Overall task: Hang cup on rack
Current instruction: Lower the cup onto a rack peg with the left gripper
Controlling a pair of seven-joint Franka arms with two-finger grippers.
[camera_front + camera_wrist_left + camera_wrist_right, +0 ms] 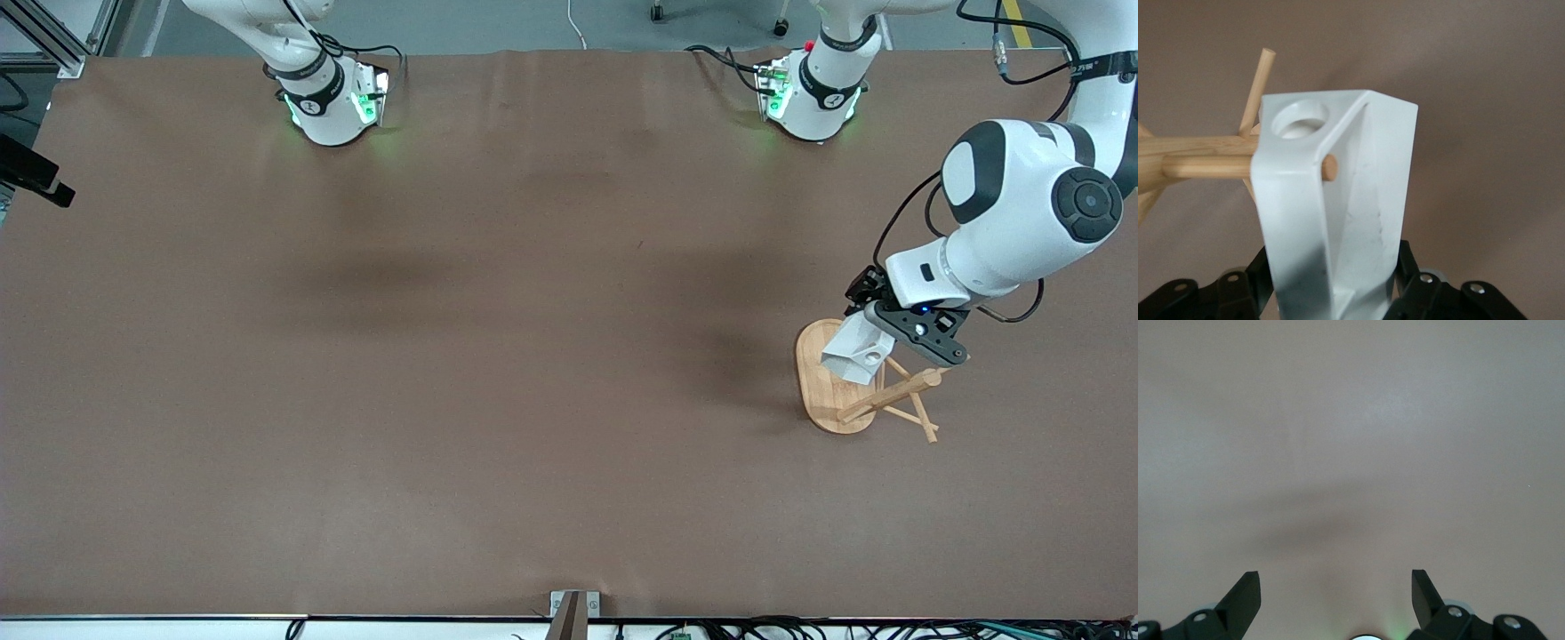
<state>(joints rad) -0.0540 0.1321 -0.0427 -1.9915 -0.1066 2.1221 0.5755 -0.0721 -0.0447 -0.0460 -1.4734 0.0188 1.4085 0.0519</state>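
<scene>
Left gripper (876, 342) is clamping my cup (855, 351) over the rack (831, 391), front | left wrist: a peg (1245, 165) is poking past the cup (1338, 213), hanging nearly done, release left | right wrist: right gripper (1336, 597) is waiting open above bare table.

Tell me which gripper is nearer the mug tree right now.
Left. The left gripper is right over the bamboo mug tree, holding the white faceted cup at a peg. The right gripper waits, open, over bare table.

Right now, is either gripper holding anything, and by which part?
The left gripper holds the white faceted cup by its body, over the bamboo mug rack. The right gripper is open, holding nothing.
</scene>
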